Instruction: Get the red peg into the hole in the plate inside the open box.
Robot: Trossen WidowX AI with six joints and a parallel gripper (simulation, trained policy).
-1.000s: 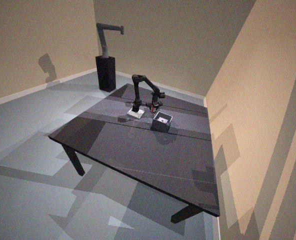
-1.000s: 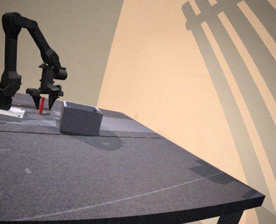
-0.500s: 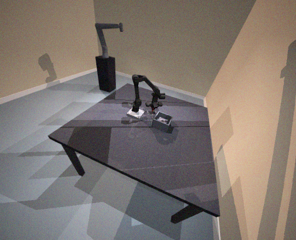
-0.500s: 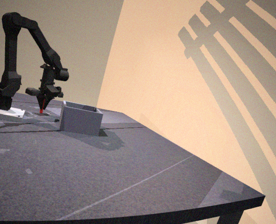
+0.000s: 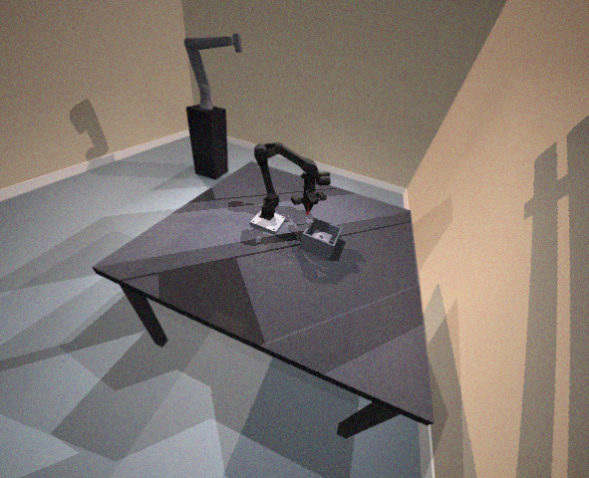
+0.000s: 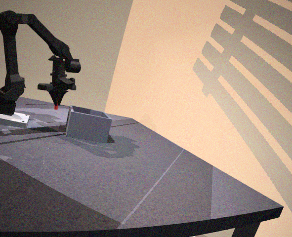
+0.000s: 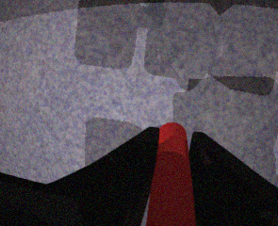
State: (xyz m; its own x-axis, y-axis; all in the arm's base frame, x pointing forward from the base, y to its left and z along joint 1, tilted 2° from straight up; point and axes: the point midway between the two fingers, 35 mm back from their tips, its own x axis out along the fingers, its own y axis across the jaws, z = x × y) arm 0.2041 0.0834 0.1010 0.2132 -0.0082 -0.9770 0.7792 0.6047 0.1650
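Beige walls flank a dark grey rectangular table (image 5: 304, 309) (image 6: 150, 178); the black two-fingered gripper (image 5: 308, 203) (image 6: 56, 101) (image 7: 174, 139) clamps the red cylindrical peg (image 5: 307, 210) (image 6: 56, 107) (image 7: 171, 174) left of the open grey box (image 5: 317, 247) (image 6: 87, 127); lifting seems in hand, next calling for rim clearance, then rightward travel

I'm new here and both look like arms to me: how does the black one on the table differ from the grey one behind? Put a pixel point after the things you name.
The black arm (image 5: 285, 151) (image 6: 9, 48) stands on a white plate; the grey arm (image 5: 197, 67) on a dark pedestal. The black arm's claw (image 5: 308, 209) (image 6: 56, 104) (image 7: 174, 139) grips a red peg (image 5: 307, 210) (image 6: 56, 107) (image 7: 172, 179); the grey arm shows none. Both are bent.
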